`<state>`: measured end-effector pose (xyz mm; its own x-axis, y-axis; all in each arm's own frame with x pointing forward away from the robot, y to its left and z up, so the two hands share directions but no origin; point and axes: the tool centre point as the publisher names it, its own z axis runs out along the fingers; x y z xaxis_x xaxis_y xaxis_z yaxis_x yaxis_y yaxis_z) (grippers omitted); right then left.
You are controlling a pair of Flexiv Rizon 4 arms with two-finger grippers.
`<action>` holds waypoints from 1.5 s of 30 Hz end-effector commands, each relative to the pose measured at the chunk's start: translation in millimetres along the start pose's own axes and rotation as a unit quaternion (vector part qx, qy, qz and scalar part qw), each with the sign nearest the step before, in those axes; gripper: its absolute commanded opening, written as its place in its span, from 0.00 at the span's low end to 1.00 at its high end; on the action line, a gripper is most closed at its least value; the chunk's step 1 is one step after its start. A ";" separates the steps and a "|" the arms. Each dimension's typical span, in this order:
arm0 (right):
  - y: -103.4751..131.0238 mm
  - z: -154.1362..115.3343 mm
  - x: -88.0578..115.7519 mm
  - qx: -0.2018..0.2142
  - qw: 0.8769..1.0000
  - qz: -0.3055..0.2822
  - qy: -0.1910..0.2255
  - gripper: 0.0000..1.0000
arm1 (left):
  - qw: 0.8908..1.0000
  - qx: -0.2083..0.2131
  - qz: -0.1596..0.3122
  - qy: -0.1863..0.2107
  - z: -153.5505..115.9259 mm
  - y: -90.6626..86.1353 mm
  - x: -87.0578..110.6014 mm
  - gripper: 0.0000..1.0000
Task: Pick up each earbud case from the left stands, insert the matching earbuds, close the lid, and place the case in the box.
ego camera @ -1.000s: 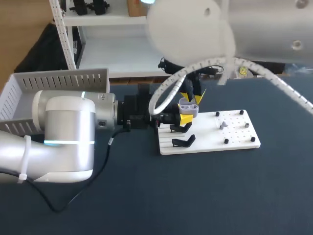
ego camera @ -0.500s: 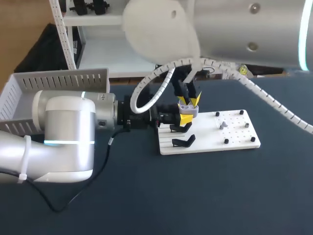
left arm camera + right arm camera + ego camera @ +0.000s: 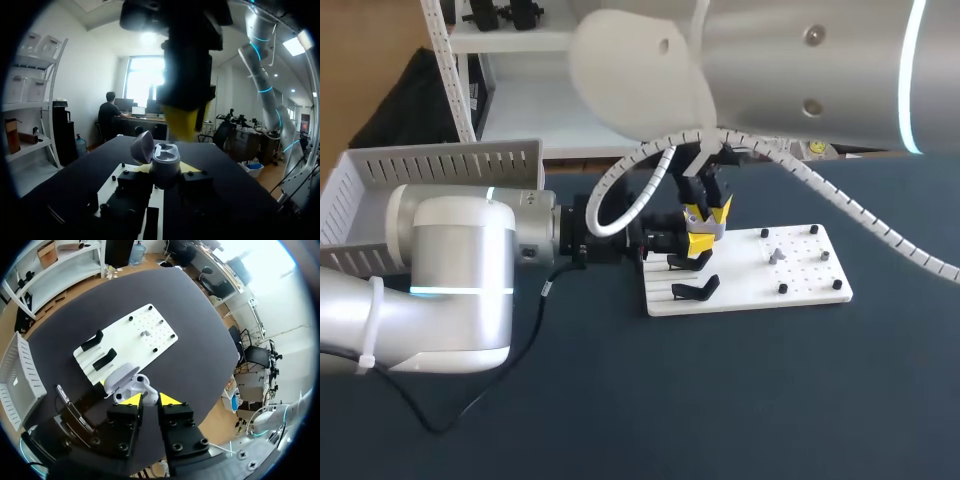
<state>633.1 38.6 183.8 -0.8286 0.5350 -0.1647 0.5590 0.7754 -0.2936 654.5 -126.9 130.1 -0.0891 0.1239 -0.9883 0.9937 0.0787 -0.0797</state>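
Dark worktop, with the grey box standing at its left edge and the white board of stands lying near the middle. Above the board your left fingers are clamping the open case from both sides, its lid tipped back. Your right fingers, set narrow, are pinching what looks like a white earbud just over the case's sockets. The case is likely light, hard and slippery, so you are best gripping it across the body, below the hinge.
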 end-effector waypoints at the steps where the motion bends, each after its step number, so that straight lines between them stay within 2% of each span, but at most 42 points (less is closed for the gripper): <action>1: 1.7 0.5 -1.5 0.001 1.000 0.000 0.001 0.00 | 1.000 -0.001 0.000 -0.002 0.3 -0.2 0.7 0.00; 30: 8.1 6.1 -9.6 0.004 1.000 0.010 0.010 0.00 | 1.000 -0.001 0.000 -0.002 0.3 -0.2 0.7 0.00; 45: 12.6 14.2 -6.3 0.011 1.000 0.008 0.022 0.00 | 1.000 -0.001 0.000 -0.002 0.3 -0.2 0.7 0.00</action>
<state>643.2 38.8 170.4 -0.8179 0.5600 -0.1318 0.5710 0.7622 -0.3049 653.8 -126.7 127.5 -0.0893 0.1257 -0.9880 0.9937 0.0781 -0.0799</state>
